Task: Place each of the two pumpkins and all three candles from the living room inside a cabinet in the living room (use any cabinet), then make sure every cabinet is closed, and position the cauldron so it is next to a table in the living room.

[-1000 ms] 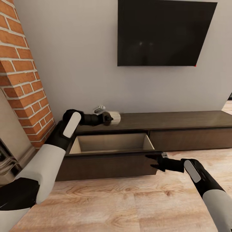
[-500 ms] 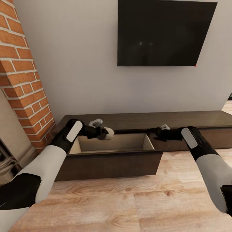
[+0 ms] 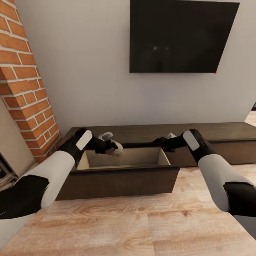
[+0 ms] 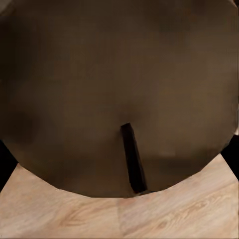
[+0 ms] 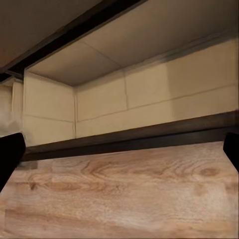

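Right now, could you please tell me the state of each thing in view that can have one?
Cabinet: left drawer pulled open, pale interior bare; the right front is closed.
Candle: tilted, held over the open drawer's back left part, not yet set down.
Left claw: shut on the candle.
Right claw: above the drawer's back right corner, holding nothing; open or shut is unclear.
TV: screen dark.

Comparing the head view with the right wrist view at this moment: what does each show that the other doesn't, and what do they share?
Head view alone: the left gripper holding a candle over the open drawer of the cabinet, the right gripper near the drawer's back right corner, the TV and brick fireplace.
Right wrist view alone: the right gripper's dark fingertips, spread apart.
Shared: the drawer's pale interior and the wood floor.
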You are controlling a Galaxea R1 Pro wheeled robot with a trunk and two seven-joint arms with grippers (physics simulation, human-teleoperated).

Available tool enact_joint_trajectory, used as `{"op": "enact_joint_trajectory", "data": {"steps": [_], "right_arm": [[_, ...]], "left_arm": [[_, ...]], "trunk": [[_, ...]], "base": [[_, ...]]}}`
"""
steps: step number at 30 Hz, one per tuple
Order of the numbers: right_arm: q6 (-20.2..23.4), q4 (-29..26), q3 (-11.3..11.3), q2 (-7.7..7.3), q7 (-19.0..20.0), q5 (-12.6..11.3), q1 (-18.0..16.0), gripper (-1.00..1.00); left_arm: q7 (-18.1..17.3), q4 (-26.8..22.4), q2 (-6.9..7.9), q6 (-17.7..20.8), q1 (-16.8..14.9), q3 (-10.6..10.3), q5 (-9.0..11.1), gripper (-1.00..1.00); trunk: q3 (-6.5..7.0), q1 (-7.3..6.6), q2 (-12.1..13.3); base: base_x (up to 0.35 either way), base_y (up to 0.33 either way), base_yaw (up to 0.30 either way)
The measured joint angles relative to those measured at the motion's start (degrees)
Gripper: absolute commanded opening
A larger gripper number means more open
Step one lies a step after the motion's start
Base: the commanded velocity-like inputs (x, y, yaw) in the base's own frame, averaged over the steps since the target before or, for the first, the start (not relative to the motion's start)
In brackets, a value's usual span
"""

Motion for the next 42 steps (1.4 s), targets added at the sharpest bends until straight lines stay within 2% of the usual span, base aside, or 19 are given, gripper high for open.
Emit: {"op": "enact_joint_trajectory", "data": {"steps": [3, 6, 7, 8, 10, 14, 17, 20, 21, 22, 23, 25, 27, 30, 38, 42], "right_arm": [[0.0, 0.2, 0.6, 0.54, -0.9, 0.1, -0.1, 1.0], [0.0, 0.2, 3.3, 0.75, -1.1, 0.2, -0.1, 1.0], [0.0, 0.2, 4.8, 0.83, -1.1, 0.1, -0.1, 1.0], [0.0, 0.2, 7.5, 1.0, -1.0, 0.0, -0.1, 1.0], [0.0, 0.3, 8.9, 1.08, -0.9, 0.1, -0.1, 1.0], [0.0, 0.6, 10.1, 1.15, -0.8, 0.1, -0.1, 1.0], [0.0, 0.8, 10.8, 1.68, -0.7, 0.1, 0.1, 1.0], [0.0, 0.9, 14.0, 2.09, -0.8, 0.1, 0.1, 1.0], [0.0, 0.9, 14.8, 2.11, -0.8, 0.1, 0.1, 1.0], [0.0, 0.9, 17.1, 2.16, -0.8, 0.1, 0.1, 1.0], [0.0, 0.9, 18.4, 2.18, -0.8, 0.1, 0.1, 1.0], [0.0, 0.9, 19.8, 2.2, -0.8, 0.1, 0.1, 1.0], [0.0, 0.9, 20.5, 2.2, -0.8, 0.1, 0.1, 1.0], [0.0, 0.9, 20.7, 2.21, -0.9, 0.1, 0.1, 1.0], [0.0, 0.8, 20.9, 3.08, -1.0, 0.1, 0.1, 1.0], [0.0, 0.8, 20.9, 4.02, -1.0, 0.1, 0.1, 1.0]], "left_arm": [[0.0, 0.5, -0.04, 0.0, -1.5, -0.2, -0.8, -1.0], [0.0, 0.5, -0.05, 0.0, -1.8, -0.2, -0.6, -1.0], [0.0, 0.5, -0.05, 0.0, -1.9, -0.2, -0.7, -1.0], [0.0, 0.5, -0.02, 0.0, -2.0, -0.2, -0.6, -1.0], [-0.1, 0.5, 0.05, 0.0, -2.0, -0.3, -0.6, -1.0], [-0.2, 0.6, -0.01, 0.0, -2.0, -0.7, -0.6, -1.0], [-0.2, 0.7, -0.46, 0.0, -2.0, -4.8, -0.6, -1.0], [0.1, 1.1, -1.33, -0.1, -2.0, -9.3, -0.5, -1.0], [0.2, 1.3, -1.41, -0.2, -2.0, -9.8, -0.8, -1.0], [1.0, 2.0, -1.58, -0.3, -2.0, -10.6, -1.0, -1.0], [2.2, 2.3, -1.66, -0.3, -2.0, -11.0, -1.5, -1.0], [5.9, 2.7, -1.77, -0.3, -2.0, -11.3, -1.7, -1.0], [9.5, 3.0, -1.83, -0.3, -2.0, -11.4, -1.7, -1.0], [11.2, 3.1, -1.88, -0.4, -2.0, -11.4, -1.1, -1.0], [12.1, 3.2, -1.91, -0.5, -2.0, -11.0, -0.8, -1.0], [12.2, 3.2, -1.96, -0.5, -1.9, -11.1, -0.8, -1.0]], "trunk": [[-0.01, 0.01, 0.0], [-0.01, 0.01, 0.0], [-0.01, 0.01, 0.0], [-0.01, 0.01, 0.0], [-0.01, 0.01, 0.0], [-0.01, 0.01, 0.0], [-0.01, 0.01, 0.0], [-0.01, 0.01, 0.0], [-0.01, 0.01, 0.0], [-0.01, 0.01, 0.0], [-0.01, 0.01, 0.0], [-0.01, 0.01, 0.0], [-0.01, 0.01, 0.0], [-0.01, 0.01, 0.0], [-0.01, 0.01, 0.0], [-0.01, -0.01, 0.0]], "base": [[0.0, 0.0, 0.0], [0.0, 0.0, 0.0], [0.0, 0.0, 0.0], [0.0, 0.0, 0.0], [0.0, 0.0, 0.0], [0.0, 0.0, 0.0], [0.0, 0.0, 0.0], [0.0, 0.0, 0.0], [0.0, 0.0, 0.0], [0.0, 0.0, 0.0], [0.0, 0.0, 0.0], [0.0, 0.0, 0.0], [0.0, 0.0, 0.0], [0.0, 0.0, 0.0], [0.0, 0.0, 0.0], [0.085, 0.0, 0.0]]}}
